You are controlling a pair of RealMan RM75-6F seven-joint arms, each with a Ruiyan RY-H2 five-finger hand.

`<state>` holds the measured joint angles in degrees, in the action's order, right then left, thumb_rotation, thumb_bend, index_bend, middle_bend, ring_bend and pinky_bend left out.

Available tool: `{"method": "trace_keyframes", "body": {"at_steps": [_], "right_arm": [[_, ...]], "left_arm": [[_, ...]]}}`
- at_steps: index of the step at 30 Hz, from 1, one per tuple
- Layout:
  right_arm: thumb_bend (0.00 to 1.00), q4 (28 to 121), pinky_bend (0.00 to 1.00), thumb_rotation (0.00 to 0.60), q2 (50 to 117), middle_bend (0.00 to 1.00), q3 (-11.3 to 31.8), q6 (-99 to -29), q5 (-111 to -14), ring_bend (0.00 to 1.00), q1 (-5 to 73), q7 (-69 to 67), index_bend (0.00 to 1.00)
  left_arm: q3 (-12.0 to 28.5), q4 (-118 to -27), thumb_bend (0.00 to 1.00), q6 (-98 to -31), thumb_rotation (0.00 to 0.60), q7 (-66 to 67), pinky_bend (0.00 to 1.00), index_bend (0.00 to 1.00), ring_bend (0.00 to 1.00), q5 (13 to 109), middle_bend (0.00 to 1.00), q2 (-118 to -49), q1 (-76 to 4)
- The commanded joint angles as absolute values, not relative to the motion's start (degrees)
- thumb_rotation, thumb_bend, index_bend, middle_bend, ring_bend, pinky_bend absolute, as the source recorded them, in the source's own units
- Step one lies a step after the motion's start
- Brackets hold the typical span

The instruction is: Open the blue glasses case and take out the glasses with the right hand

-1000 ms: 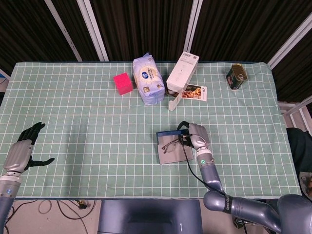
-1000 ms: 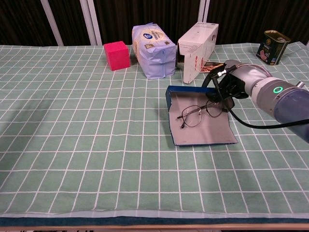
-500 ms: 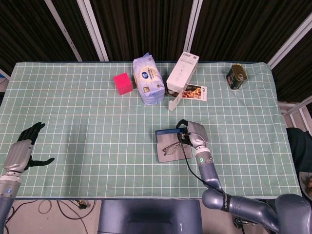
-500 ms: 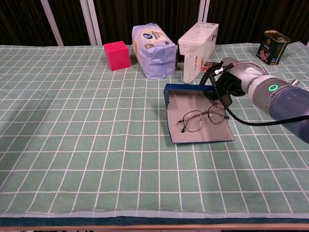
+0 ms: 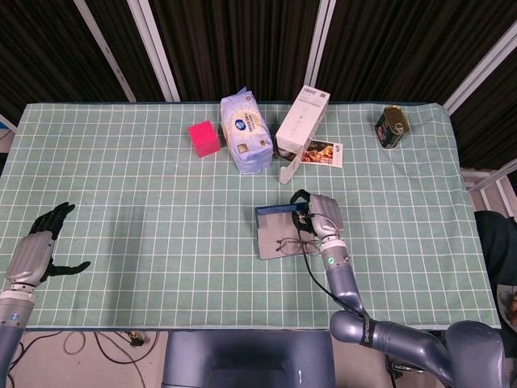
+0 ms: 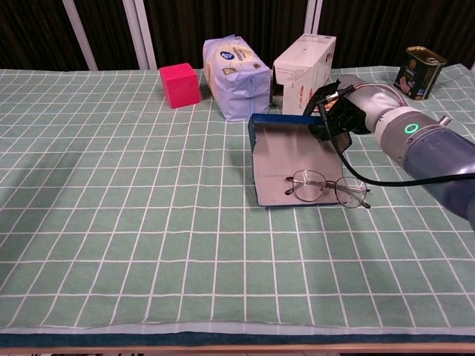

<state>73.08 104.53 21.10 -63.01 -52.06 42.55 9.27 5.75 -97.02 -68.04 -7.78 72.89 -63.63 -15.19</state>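
The blue glasses case [image 5: 275, 230] [image 6: 291, 159] lies open on the green checked cloth, grey inside facing up and its far rim raised. My right hand [image 5: 321, 217] [image 6: 347, 113] grips that far right rim with curled fingers. The thin-framed glasses [image 5: 297, 244] [image 6: 326, 188] lie at the case's near right edge, one lens off it on the cloth and free of the hand. In the head view only, my left hand [image 5: 36, 250] rests far off at the table's near left corner, fingers spread and holding nothing.
Along the back stand a pink cube [image 5: 203, 138] [image 6: 180, 84], a blue tissue pack [image 5: 246, 133] [image 6: 236, 76], a tipped white carton [image 5: 300, 121] [image 6: 304, 67] just behind the case, and a green can [image 5: 391, 127] [image 6: 419, 72] at the far right.
My right hand pulled the case away and to the left, tilting its far rim up. The glasses slid toward the near right edge and partly off the case. The left hand stayed put.
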Motion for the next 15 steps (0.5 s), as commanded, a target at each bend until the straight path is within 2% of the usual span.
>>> {"method": "trace_keyframes", "body": {"at_steps": [1, 15], "right_arm": [[0.51, 72.3, 0.99, 0.6, 104.9, 0.9, 21.4, -63.0, -52.3, 0.96, 42.6, 9.1, 0.58], [0.51, 70.8, 0.99, 0.6, 107.3, 0.9, 23.2, -61.3, -53.3, 0.96, 45.2, 9.3, 0.58]], "left_arm": [[5.7, -97.0, 0.0, -68.1, 0.6, -7.8, 0.0, 0.0, 0.0, 72.9, 0.0, -63.6, -15.2], [5.7, -97.0, 0.0, -68.1, 0.6, -8.0, 0.0, 0.0, 0.0, 73.1, 0.0, -63.6, -15.1]]}}
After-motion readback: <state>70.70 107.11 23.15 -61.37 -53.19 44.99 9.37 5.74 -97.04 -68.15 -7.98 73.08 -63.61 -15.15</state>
